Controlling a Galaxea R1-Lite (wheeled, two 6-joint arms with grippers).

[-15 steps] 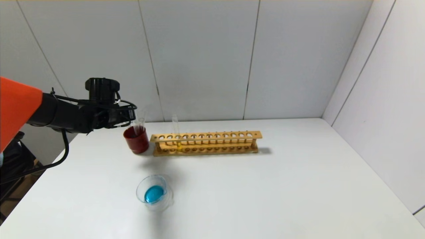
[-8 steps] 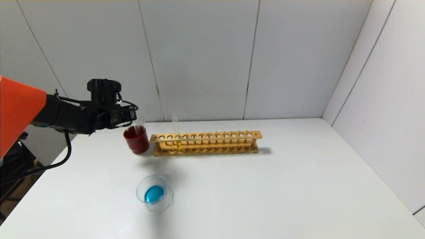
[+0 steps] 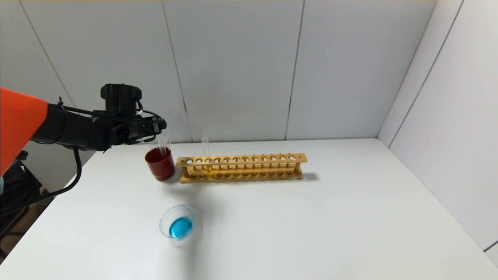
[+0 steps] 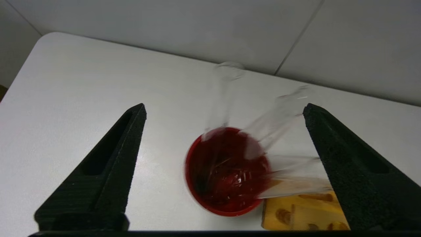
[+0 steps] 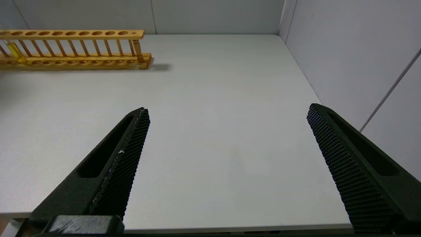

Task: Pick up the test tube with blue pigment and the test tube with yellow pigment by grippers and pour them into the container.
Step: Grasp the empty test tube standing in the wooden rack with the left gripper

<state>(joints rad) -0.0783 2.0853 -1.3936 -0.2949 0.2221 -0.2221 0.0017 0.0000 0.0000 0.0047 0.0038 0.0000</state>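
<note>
My left gripper hangs open just above the dark red cup, with nothing between its fingers. Clear colourless tubes lean in that cup, blurred in the left wrist view. No test tube with blue pigment shows. The test tube with yellow pigment stands upright near the left end of the wooden rack. The container, a clear glass dish holding blue liquid, sits on the table nearer to me. My right gripper is open over bare table, well above it at the near right.
The wooden rack runs across the back of the white table, touching or nearly touching the red cup. Grey walls close the back and the right side. The table's left edge lies under my left arm.
My left gripper opened and rose a little. The clear tube it held now leans free in the red cup.
</note>
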